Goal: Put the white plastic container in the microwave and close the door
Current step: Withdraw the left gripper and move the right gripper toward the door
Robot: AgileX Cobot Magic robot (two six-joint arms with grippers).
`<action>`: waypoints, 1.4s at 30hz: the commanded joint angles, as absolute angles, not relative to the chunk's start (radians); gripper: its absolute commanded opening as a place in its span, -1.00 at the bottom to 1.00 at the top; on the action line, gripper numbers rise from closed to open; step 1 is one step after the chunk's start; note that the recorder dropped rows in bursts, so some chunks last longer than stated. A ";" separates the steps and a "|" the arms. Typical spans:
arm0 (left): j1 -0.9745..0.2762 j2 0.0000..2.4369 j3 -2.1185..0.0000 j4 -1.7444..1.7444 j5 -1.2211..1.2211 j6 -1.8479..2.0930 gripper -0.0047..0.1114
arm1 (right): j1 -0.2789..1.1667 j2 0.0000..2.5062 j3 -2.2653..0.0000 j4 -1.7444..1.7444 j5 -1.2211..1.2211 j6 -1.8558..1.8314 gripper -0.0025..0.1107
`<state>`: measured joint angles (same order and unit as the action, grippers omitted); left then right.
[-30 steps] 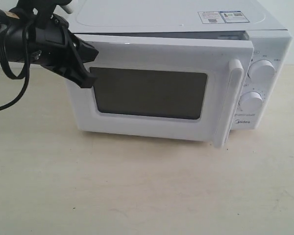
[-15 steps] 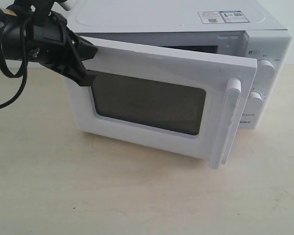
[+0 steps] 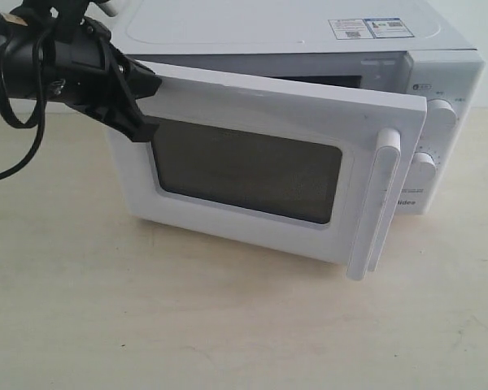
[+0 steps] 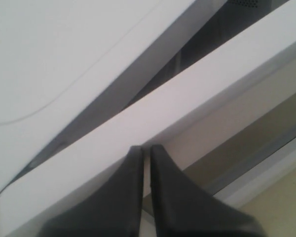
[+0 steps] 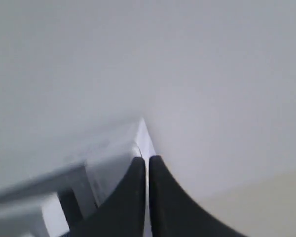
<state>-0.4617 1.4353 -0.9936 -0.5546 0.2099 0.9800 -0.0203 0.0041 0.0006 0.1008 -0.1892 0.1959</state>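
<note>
Microwave [image 3: 293, 32]: sitting on the pale table [image 3: 187, 317], bearing stickers [image 3: 370, 28] on its top at the front right.
Door [image 3: 252, 106]: standing ajar, handle side swinging out from the body, showing a dark strip of cavity along the top edge.
Window [image 3: 244, 166]: showing only dark glass, revealing nothing behind it.
Handle [image 3: 374, 203]: running upright down the door's free edge, left of the two dials [image 3: 443, 114].
White plastic container: not showing in any view; cannot tell whether lying inside.
Left gripper [image 3: 140, 106]: hanging at the door's upper hinge-side corner, clenched on nothing; in the wrist view, fingertips [image 4: 135, 153] pressing nearly together at the door's top edge.
Right gripper [image 5: 147, 160]: clenched on nothing, pointing at a blurred white surface; not appearing in the exterior view.
</note>
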 commanded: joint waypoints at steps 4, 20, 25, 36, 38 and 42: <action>-0.464 1.393 -1.001 -0.566 0.215 0.982 -0.84 | -0.026 0.000 -0.152 -0.138 -0.368 0.613 -0.96; -0.464 1.309 -1.001 -0.567 0.241 0.935 -0.84 | -0.026 0.623 -0.737 -1.744 -0.889 2.099 -0.96; -0.464 1.225 -1.001 -0.558 0.281 0.947 -0.84 | -0.026 0.814 -0.737 -1.744 -1.062 2.099 -0.96; -0.464 0.958 -1.001 -0.566 0.403 0.755 -0.84 | -0.026 0.988 -0.737 -1.617 -1.041 2.073 -0.96; -0.464 0.908 -1.001 -0.566 0.420 0.756 -0.84 | -0.026 0.988 -0.737 -1.625 -1.060 2.009 -0.96; -0.464 0.827 -1.001 -0.566 0.420 0.756 -0.84 | -0.026 0.988 -0.737 -1.688 -0.971 2.073 -0.96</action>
<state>-0.4617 0.8584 -0.9936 -0.5591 0.4105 0.7682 -0.0203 0.9873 -0.7270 -1.6440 -1.0334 2.0355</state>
